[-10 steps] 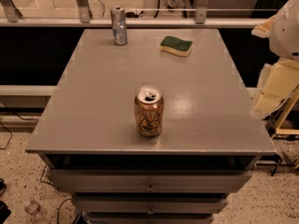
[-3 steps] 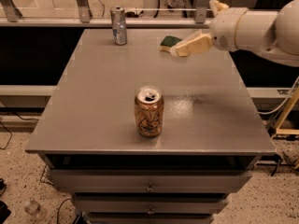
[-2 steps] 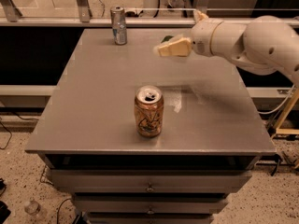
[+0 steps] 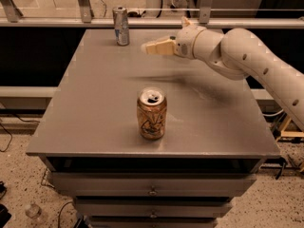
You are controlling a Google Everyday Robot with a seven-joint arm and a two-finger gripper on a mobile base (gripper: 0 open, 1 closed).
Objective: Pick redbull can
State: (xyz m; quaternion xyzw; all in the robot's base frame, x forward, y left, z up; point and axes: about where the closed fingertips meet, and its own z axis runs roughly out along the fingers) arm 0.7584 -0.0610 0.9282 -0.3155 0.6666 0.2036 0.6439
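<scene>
White arm (image 4: 251, 61) stretches in from the right, elbow bent, gripper (image 4: 153, 47) levelled leftward at upper centre, its jaws wide open; redbull can (image 4: 121, 26) stands upper left, on the far edge of the grey table (image 4: 95, 108).

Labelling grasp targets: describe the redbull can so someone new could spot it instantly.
Start at the grey table with drawers and look near its far left corner, by the railing. The redbull can stands upright there, the hand hovering to its right, apart from it. It is slim, tall, silver with bluish patches, unlike the wider orange-brown can near the front edge.
</scene>
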